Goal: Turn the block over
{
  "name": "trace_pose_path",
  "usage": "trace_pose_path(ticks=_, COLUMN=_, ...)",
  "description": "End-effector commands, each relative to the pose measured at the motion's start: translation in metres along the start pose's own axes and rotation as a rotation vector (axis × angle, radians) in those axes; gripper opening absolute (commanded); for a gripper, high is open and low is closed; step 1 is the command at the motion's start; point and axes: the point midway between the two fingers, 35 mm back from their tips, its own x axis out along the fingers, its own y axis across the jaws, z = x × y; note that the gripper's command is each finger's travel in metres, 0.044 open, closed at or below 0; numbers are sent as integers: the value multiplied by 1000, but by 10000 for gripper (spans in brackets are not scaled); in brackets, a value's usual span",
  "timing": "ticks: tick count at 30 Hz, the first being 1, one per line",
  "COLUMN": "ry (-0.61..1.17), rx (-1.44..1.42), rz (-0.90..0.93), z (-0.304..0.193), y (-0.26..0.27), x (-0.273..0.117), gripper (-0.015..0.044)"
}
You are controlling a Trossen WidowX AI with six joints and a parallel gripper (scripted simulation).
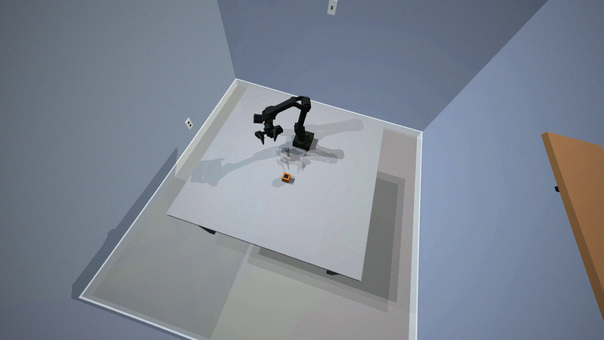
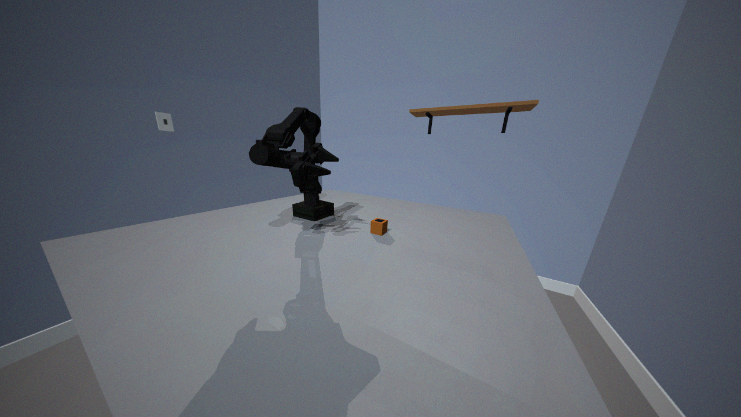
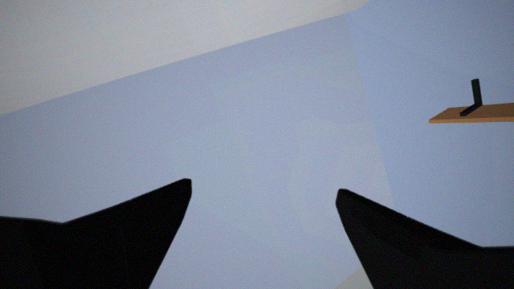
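Orange block (image 2: 379,226) rests on the grey table (image 2: 414,311), dark marked face up, near the arm's base (image 2: 312,208). Beyond it, the claw (image 2: 329,163) is raised, fingers spread wide apart on nothing, well clear of the block, aimed toward the wall

Block (image 2: 379,226) sits on table (image 2: 311,311), in front of arm base (image 2: 312,208) and well apart from it. Gripper (image 2: 331,163) is raised above the table, beside the base, nothing between its 2 fingers. Shelf (image 2: 474,109) on wall behind.
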Motion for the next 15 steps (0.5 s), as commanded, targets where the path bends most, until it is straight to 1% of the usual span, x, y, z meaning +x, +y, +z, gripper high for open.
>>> trace_pose_path(ticks=1, ry=-12, rx=-14, rz=-2, z=1, y=0, x=2, gripper=426)
trace_pose_path(ticks=2, ry=-47, rx=-55, rz=-10, z=4, y=1, x=7, gripper=440)
trace_pose_path(ticks=4, ry=-173, rx=-212, rz=-50, z=16, y=2, x=27, gripper=440)
trace_pose_path(ticks=8, ry=-429, rx=-584, rz=-204, z=43, y=-1, x=66, gripper=440)
trace_pose_path(ticks=11, ry=-593, rx=-881, rz=-376, z=64, y=-6, x=91, gripper=440)
trace_pose_path(ticks=15, ry=-763, rx=-1289, rz=-677, z=89, y=-17, x=119, gripper=440)
